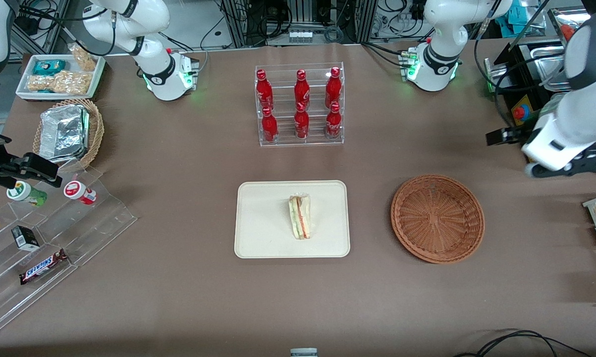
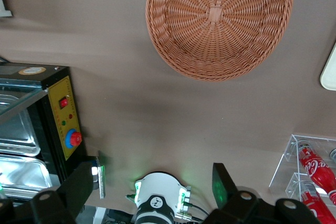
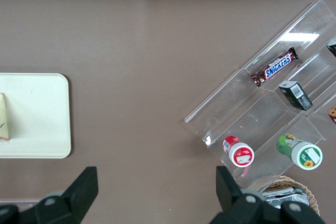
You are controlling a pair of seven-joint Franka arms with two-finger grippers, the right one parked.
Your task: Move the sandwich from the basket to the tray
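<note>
The small triangular sandwich in clear wrap (image 1: pixel 300 216) lies near the middle of the flat cream-white rectangular tray (image 1: pixel 258 238) on the brown table (image 1: pixel 179 297). The wide round reddish-brown wicker basket (image 1: pixel 437 218) stands beside the tray, toward the working arm's end of the table, and holds nothing. The left arm's gripper (image 2: pixel 152 195) hangs above the table, apart from the basket, with its fingers spread wide and nothing between them.

front: high, looking down | left wrist: beside basket (image 2: pixel 219 22) | both show basket (image 1: pixel 437 218)
</note>
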